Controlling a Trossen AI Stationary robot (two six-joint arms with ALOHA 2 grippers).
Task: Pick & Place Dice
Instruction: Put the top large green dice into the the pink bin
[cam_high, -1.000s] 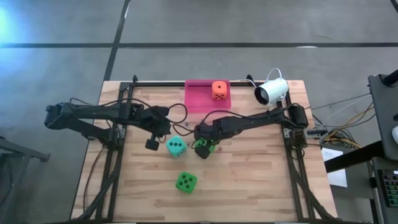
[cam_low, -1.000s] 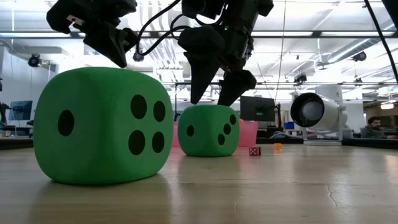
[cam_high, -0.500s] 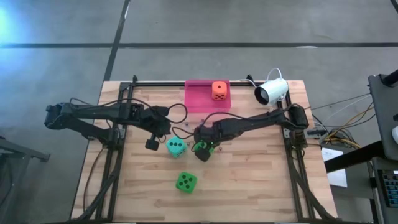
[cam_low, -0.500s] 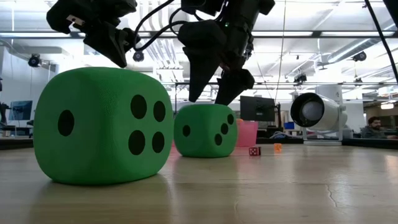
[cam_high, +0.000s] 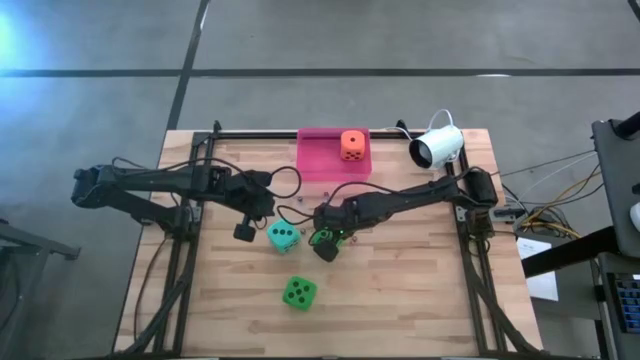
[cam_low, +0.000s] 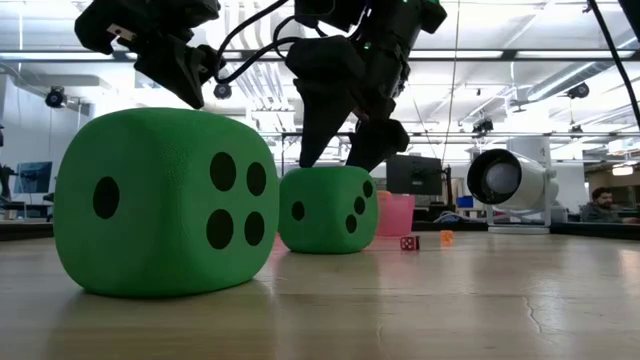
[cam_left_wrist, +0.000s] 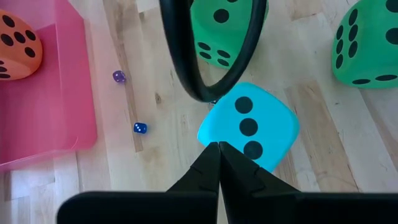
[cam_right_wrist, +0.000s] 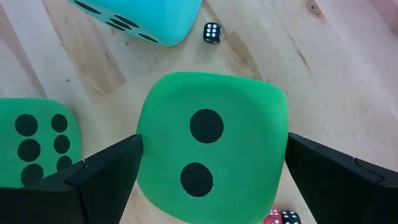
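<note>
A bright green die (cam_right_wrist: 211, 143), two pips up, rests flat on the table between the fingers of my open right gripper (cam_high: 325, 241), which stand close along two of its opposite sides. The teal die (cam_high: 283, 236) sits just left of it. My left gripper (cam_left_wrist: 217, 152) is shut and hovers beside the teal die (cam_left_wrist: 249, 127) without touching it. A second green die (cam_high: 299, 292) lies nearer the front edge. The orange die (cam_high: 351, 146) sits in the pink tray (cam_high: 318, 158) at the far edge. My right gripper comes at the green die from above, slanting down. One finger (cam_right_wrist: 106, 174) stands along one side face (cam_right_wrist: 148, 155) and the other finger (cam_right_wrist: 336, 174) along the opposite face. I cannot tell whether they touch it. The die sits flat on the wood.
Tiny dice lie scattered near the work: black (cam_right_wrist: 212, 32), red (cam_low: 409, 242), purple (cam_left_wrist: 119, 76), blue (cam_left_wrist: 140, 128). A white camera (cam_high: 437, 147) stands at the far right. A black cable loop (cam_left_wrist: 205, 56) hangs ahead of my left gripper. Bare wood lies at the near right.
The green die between my right fingers has slid a little toward the table's left while staying flat. My left gripper has kept still.
</note>
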